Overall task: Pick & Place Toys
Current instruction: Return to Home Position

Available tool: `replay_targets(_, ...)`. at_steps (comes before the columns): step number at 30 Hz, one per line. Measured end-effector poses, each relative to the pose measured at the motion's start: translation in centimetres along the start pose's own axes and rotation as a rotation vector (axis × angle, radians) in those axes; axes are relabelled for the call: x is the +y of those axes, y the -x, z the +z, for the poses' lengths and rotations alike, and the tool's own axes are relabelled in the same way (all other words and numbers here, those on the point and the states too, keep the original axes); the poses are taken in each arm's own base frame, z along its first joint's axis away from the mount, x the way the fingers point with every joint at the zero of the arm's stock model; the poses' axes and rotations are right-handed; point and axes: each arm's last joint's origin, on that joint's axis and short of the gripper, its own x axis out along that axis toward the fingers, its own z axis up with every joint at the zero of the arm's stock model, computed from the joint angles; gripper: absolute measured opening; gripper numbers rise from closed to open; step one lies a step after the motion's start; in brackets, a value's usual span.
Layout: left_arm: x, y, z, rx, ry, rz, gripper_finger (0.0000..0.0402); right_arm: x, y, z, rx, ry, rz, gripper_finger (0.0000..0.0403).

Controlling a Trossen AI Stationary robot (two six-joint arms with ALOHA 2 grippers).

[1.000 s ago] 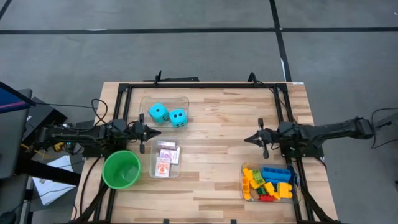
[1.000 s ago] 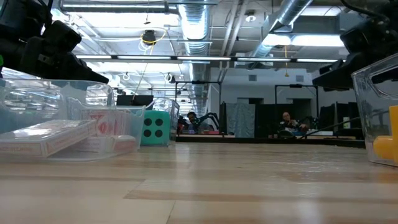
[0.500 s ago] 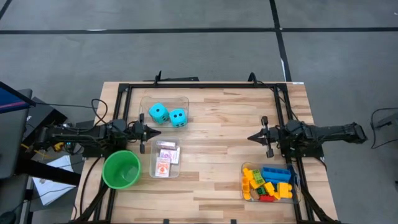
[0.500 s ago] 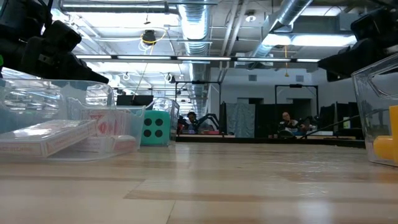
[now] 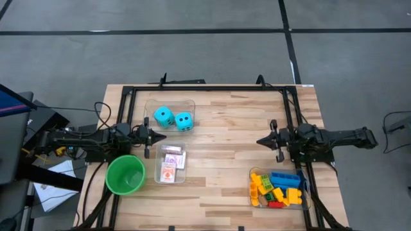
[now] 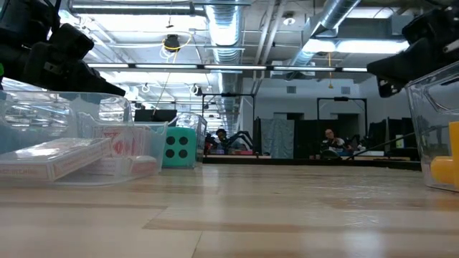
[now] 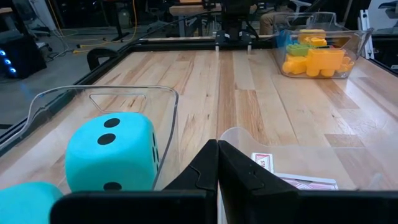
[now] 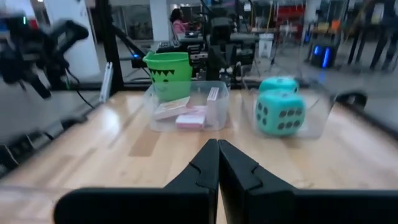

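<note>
Sorting is looking finished.
Dice (image 5: 174, 119), cards (image 5: 171, 165) and bricks (image 5: 276, 189) are sitting in clear bins (image 5: 170, 101); my left hand (image 5: 164, 136) at frame left and right hand (image 5: 258, 141) at frame right are hovering closed, empty.

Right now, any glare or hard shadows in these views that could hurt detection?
High view: even light, only soft shadows on the table. Low view: bright ceiling lights behind, so the left arm and right arm show as dark shapes. Left wrist view: bright highlights along the rim of the clear bin holding the die. Right wrist view: no strong glare on the green cup.
</note>
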Motion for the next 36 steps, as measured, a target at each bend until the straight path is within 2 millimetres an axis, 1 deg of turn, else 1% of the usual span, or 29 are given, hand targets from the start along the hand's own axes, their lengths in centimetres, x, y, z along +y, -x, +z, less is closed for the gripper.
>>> replay_targets(4, 0.0, 0.0, 0.0, 0.0, 0.0, 0.0, 0.0003, 0.0, 0.0, 0.0, 0.001, -0.135, 0.0, 0.0)
replay_targets(7, 0.0, 0.0, 0.0, 0.0, 0.0, 0.0, 0.0003, 0.0, 0.0, 0.0, 0.001, -0.174, 0.0, 0.0)
replay_targets(13, 0.0, 0.0, 0.0, -0.004, 0.0, -0.003, 0.0003, 0.0, 0.0, 0.0, 0.002, -0.175, 0.0, 0.0)
replay_targets(25, 0.1, 1.8, 1.8, -0.245, 0.019, 0.0, 0.0003, 0.0, 0.0, 0.0, 0.002, -0.175, 0.0, 0.0)
replay_targets(32, 0.2, 2.2, 2.4, -0.325, 0.026, 0.003, 0.0003, 0.0, 0.0, 0.0, 0.003, -0.175, 0.0, 0.0)
replay_targets(36, 0.2, 2.2, 2.4, -0.329, 0.026, 0.002, 0.0003, 0.0, 0.0, 0.0, 0.003, -0.175, 0.0, 0.0)
